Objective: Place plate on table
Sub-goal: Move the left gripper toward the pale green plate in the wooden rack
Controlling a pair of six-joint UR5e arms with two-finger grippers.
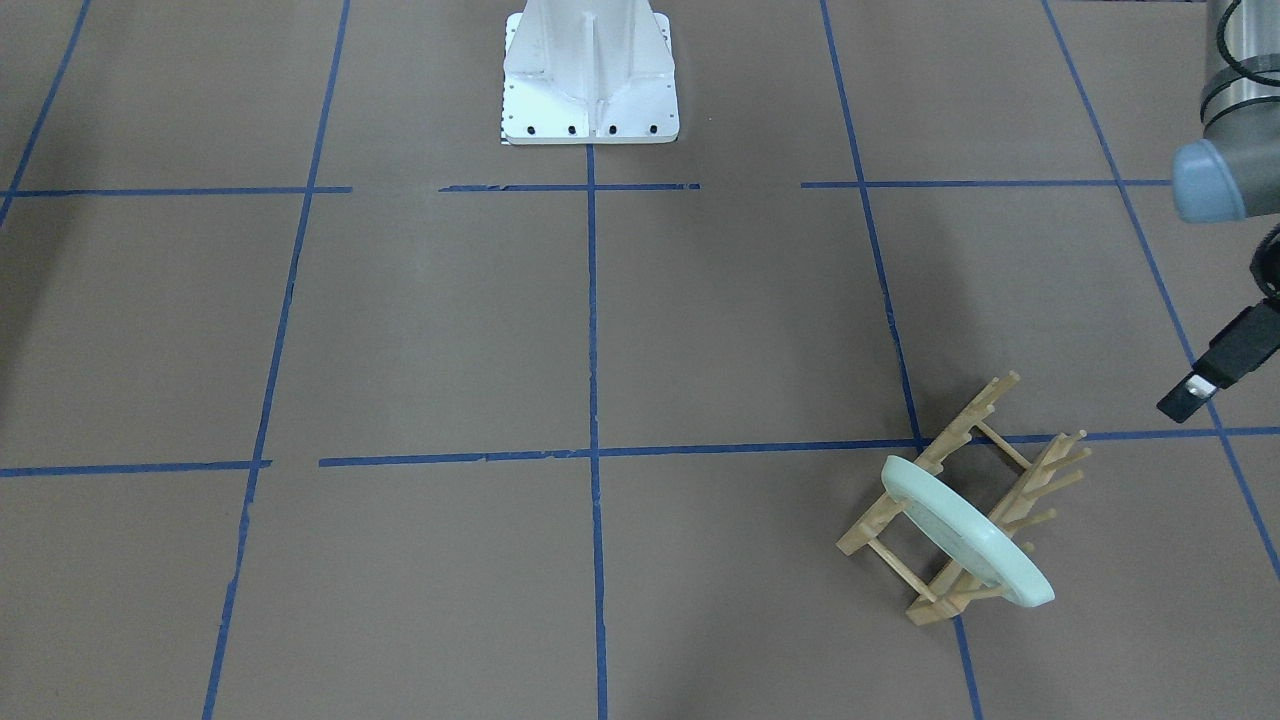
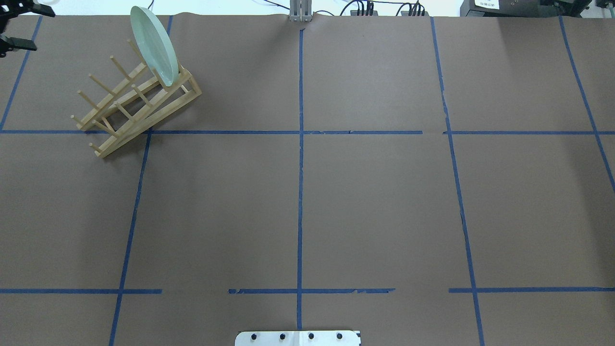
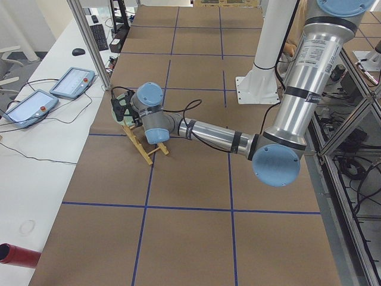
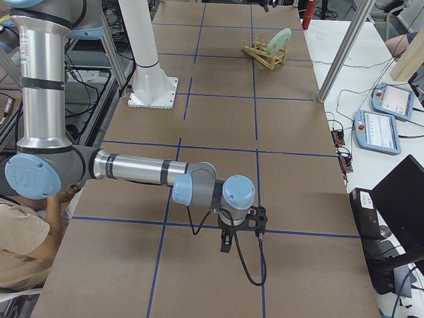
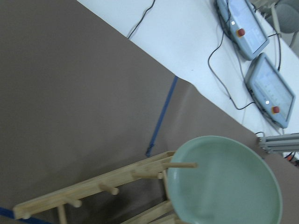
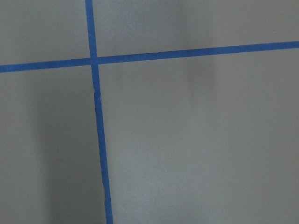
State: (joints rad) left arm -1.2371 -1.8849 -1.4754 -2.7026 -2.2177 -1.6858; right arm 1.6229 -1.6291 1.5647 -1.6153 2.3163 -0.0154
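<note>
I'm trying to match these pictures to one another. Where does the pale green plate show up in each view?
Front-facing: plate lower right, standing on edge in the wooden peg rack.
Overhead: plate top left.
Exterior left: plate left of centre, mostly hidden behind the left arm.
Exterior right: plate top, right of centre.
Left wrist: plate lower right.
Right wrist: not in view.
Shared landmark: the wooden peg rack holding it.

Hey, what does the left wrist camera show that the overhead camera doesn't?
Only the left wrist view shows two tablets with red buttons on the white bench past the paper. Only the overhead view shows the whole wooden rack, the robot base and the full blue grid on the table. Both show the plate standing on edge in the rack's end slot.
</note>
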